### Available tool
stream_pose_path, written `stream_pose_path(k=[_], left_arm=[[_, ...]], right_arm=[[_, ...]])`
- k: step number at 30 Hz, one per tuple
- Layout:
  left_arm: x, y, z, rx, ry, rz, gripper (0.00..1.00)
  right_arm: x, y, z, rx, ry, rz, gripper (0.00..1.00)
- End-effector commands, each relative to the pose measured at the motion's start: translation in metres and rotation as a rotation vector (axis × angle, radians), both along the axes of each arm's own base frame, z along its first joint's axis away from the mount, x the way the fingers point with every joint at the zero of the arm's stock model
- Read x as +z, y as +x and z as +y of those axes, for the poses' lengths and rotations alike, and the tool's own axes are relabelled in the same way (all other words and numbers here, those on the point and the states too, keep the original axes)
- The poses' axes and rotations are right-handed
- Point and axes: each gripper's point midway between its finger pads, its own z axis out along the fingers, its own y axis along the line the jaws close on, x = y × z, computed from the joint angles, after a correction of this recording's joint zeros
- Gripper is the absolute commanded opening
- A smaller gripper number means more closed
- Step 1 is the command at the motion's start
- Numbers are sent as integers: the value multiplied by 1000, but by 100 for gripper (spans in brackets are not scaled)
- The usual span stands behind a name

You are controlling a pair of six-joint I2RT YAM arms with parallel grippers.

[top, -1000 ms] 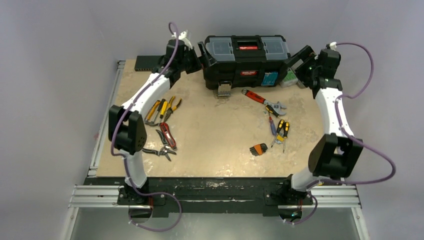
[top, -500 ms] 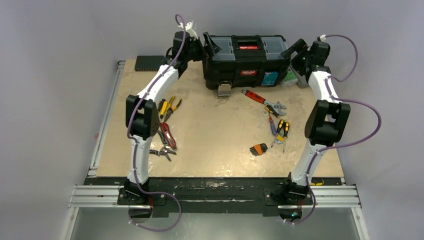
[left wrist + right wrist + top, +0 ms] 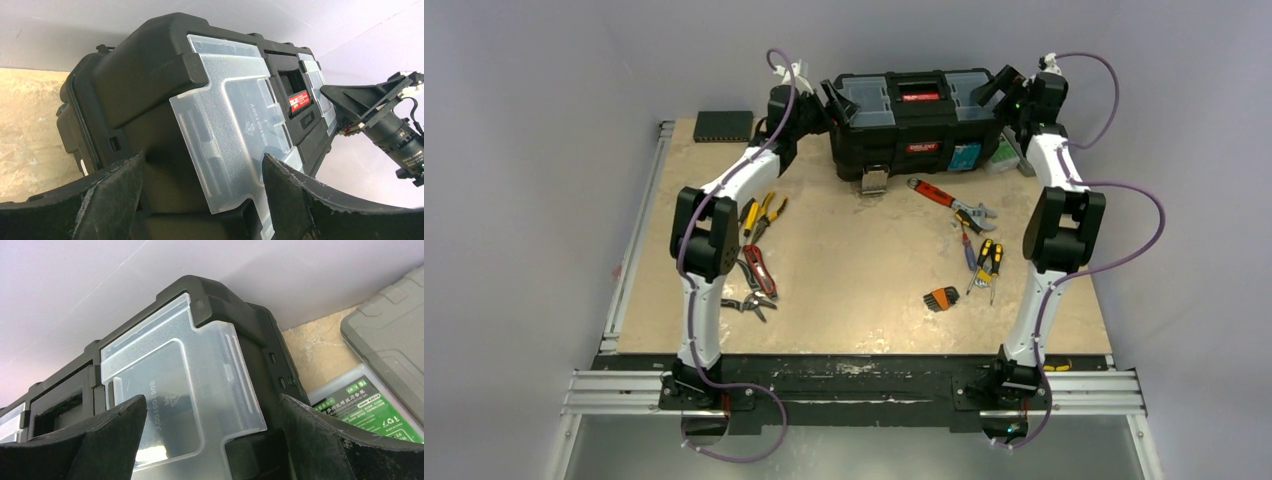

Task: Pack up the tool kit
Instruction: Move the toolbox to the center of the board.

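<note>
The black toolbox (image 3: pixel 914 125) stands shut at the back of the table, with two clear-lidded compartments and a red label on its handle. My left gripper (image 3: pixel 832 98) is open at the box's upper left corner, its jaws wide over the left clear lid (image 3: pixel 235 120). My right gripper (image 3: pixel 996 88) is open at the upper right corner, its jaws wide over the right clear lid (image 3: pixel 175 385). Hand tools lie loose on the table: yellow-handled pliers (image 3: pixel 759 215), a red wrench (image 3: pixel 949 198), yellow-black pliers (image 3: pixel 986 262).
A thin black device (image 3: pixel 723 125) lies at the back left. A flat grey case (image 3: pixel 395 340) and a green-labelled clear box (image 3: pixel 360 402) sit right of the toolbox. More tools (image 3: pixel 754 285) lie left; a hex key set (image 3: pixel 940 298) lies front centre. The box's metal latch (image 3: pixel 873 180) hangs open.
Both arms have come down and moved inward, from the toolbox's sides to its top corners. The right gripper now shows in the right of the left wrist view. The tools have not moved.
</note>
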Motion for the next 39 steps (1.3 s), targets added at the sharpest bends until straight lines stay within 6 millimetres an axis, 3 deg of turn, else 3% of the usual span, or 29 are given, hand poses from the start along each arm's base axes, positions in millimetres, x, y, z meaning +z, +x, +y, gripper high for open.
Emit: stream_pose_path(k=[1, 5, 10, 12, 13, 16, 19, 24, 32, 39], left_arm=[[27, -54, -58, -189, -70, -62, 82], [27, -80, -76, -259, -67, -68, 80], [39, -115, -82, -277, -40, -101, 80], [46, -129, -79, -273, -27, -115, 80], [47, -136, -76, -267, -21, -117, 80], [67, -154, -70, -267, -19, -157, 80], [73, -166, -65, -278, -5, -167, 80], [70, -185, -56, -284, 18, -166, 80], [58, -218, -55, -318, 23, -135, 80], [69, -244, -39, -314, 60, -157, 80]], right_arm=[[9, -16, 74, 264, 6, -40, 99], [14, -26, 102, 372, 21, -57, 99], [7, -39, 131, 475, 21, -26, 99], [7, -43, 136, 504, 41, -23, 99], [8, -48, 153, 541, 47, -22, 99], [14, -56, 169, 584, 44, -32, 99], [21, -63, 183, 627, 40, -37, 99], [29, -77, 207, 724, 30, -30, 99], [25, -102, 247, 853, 30, -5, 99], [23, -124, 276, 933, 8, 7, 99]])
